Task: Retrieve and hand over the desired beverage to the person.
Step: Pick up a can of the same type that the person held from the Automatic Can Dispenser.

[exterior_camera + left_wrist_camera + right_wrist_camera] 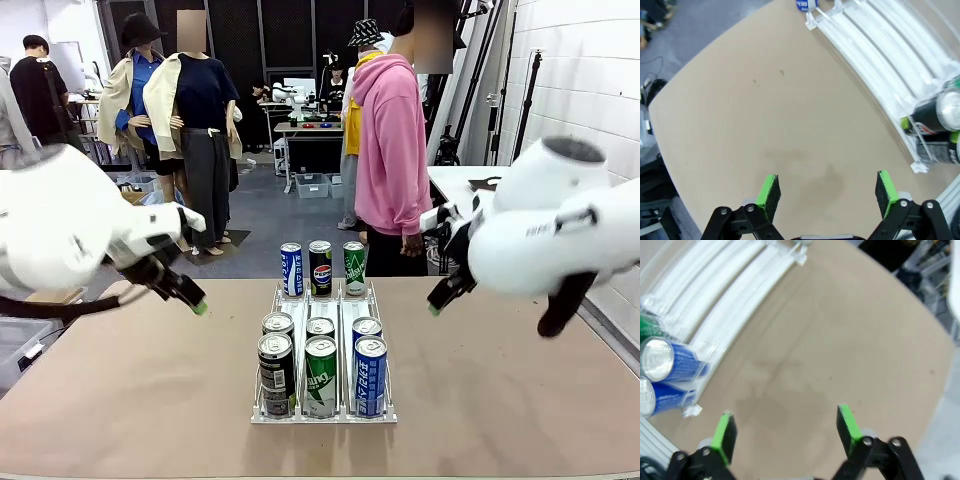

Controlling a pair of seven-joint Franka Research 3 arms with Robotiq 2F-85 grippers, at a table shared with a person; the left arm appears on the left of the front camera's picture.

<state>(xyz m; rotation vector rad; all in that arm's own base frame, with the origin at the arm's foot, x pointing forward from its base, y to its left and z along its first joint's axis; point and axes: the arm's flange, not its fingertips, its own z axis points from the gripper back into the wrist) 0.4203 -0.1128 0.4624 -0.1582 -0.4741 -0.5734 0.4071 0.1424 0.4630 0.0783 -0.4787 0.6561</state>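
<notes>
desk point(120, 400): plain tan | can rack point(322, 417): clear white | 6 o'clock row: black can point(276, 378), green can point(320, 382), blue can point(369, 380) | person's hoodie point(392, 150): pink | left arm point(60, 235), right arm point(560, 240): white | left fingers point(769, 192), right fingers point(725, 435): black, green pads

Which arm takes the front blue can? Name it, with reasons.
Right. The front blue can stands in the right lane of the rack, on the side of the right pincer, which hangs open and empty. The left pincer, also open, would have to cross the black can and green can.

A white block wall point(585, 70) flanks grey floor point(268, 215), with a cluttered workbench point(312, 130) before dark back panels point(290, 35).
</notes>
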